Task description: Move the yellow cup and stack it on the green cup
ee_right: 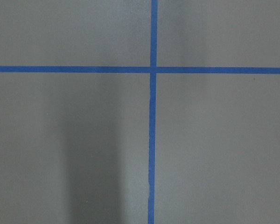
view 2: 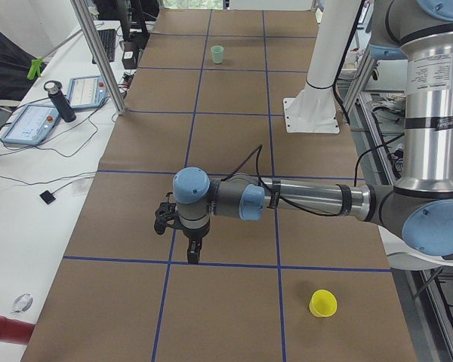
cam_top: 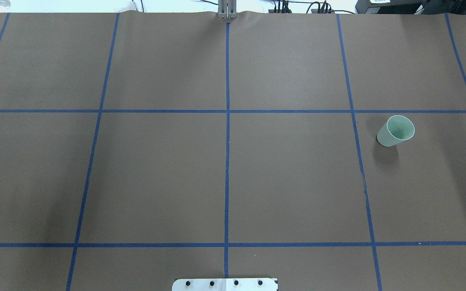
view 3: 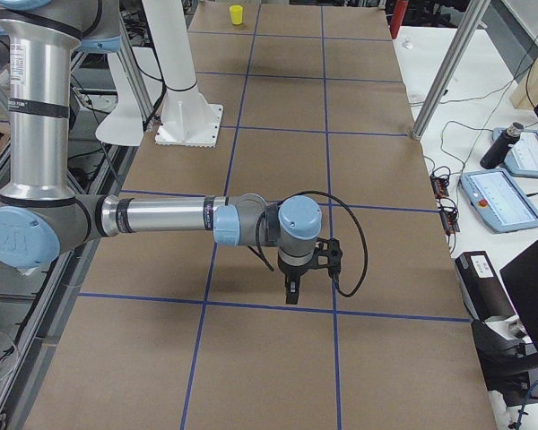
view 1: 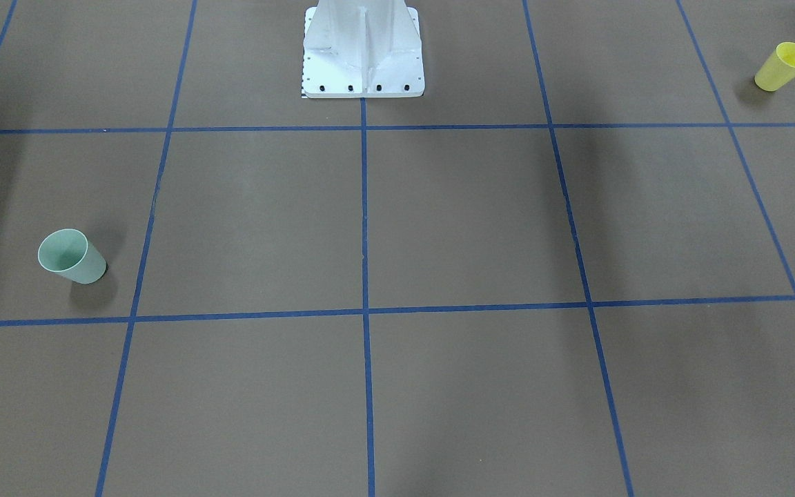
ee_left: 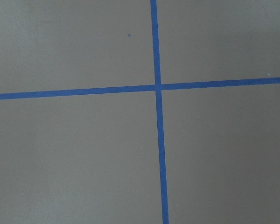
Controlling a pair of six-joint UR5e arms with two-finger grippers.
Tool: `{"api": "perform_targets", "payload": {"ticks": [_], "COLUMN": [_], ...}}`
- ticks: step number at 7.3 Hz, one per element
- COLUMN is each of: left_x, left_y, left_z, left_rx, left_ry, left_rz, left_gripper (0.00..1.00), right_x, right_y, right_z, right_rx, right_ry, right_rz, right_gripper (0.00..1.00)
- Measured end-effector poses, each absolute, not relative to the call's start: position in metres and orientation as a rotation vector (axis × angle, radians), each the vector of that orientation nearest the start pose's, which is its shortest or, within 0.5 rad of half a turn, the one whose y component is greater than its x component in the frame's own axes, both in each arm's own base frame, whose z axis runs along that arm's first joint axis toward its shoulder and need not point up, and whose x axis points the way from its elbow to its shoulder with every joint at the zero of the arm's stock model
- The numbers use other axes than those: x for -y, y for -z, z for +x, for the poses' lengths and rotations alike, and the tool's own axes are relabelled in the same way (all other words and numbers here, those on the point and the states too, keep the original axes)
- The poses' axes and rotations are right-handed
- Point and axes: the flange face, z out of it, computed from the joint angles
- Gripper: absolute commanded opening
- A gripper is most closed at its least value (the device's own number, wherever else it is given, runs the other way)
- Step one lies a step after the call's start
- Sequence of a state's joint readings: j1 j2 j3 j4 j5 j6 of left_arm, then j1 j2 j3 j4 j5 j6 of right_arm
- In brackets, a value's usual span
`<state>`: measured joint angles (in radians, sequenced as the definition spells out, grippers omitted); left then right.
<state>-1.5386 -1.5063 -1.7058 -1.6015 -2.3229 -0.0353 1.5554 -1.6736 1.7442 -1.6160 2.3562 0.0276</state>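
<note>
Meanwhile, the yellow cup (view 2: 322,303) stands upright at lower right of the left-side view, down and right of the left gripper (view 2: 192,254), the nearer one, with the green cup (view 2: 217,54) far off at top; whether the left or right gripper (view 3: 290,293) is spread cannot be told.

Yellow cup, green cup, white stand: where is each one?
Yellow cup (view 1: 776,72): front-facing view, on its outer wall.
Green cup (cam_top: 386,137): overhead view, on its outer wall.
White stand (view 1: 397,72): front-facing view, on its flat foot plate.
</note>
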Motion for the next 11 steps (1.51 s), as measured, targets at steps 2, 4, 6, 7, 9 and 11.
{"api": "perform_targets", "payload": {"ticks": [2, 4, 6, 7, 9, 11], "left_x": [0.472, 0.474, 0.478, 0.48, 0.476, 0.469], "left_y": [-0.621, -0.62, -0.607, -0.603, -0.596, -0.585], "left_z": [-0.05, -0.051, -0.061, -0.066, -0.068, -0.062], "left_rx": [-0.751, -0.738, -0.61, -0.548, -0.522, -0.52], "left_ry": [-0.034, -0.032, -0.035, -0.013, 0.138, 0.241], "left_rz": [0.073, 0.078, 0.124, 0.133, 0.114, 0.102], "left_gripper": [1.0, 1.0, 1.0, 1.0, 1.0, 1.0], "right_x": [0.45, 0.45, 0.45, 0.449, 0.449, 0.449], "right_y": [-0.625, -0.624, -0.622, -0.62, -0.62, -0.62], "right_z": [0.056, 0.056, 0.056, 0.056, 0.056, 0.056], "right_rx": [0.786, 0.786, 0.787, 0.787, 0.788, 0.788], "right_ry": [-0.001, 0.0, 0.001, 0.002, 0.002, 0.0], "right_rz": [0.008, 0.01, 0.014, 0.017, 0.017, 0.017], "right_gripper": [1.0, 1.0, 1.0, 1.0, 1.0, 1.0]}}
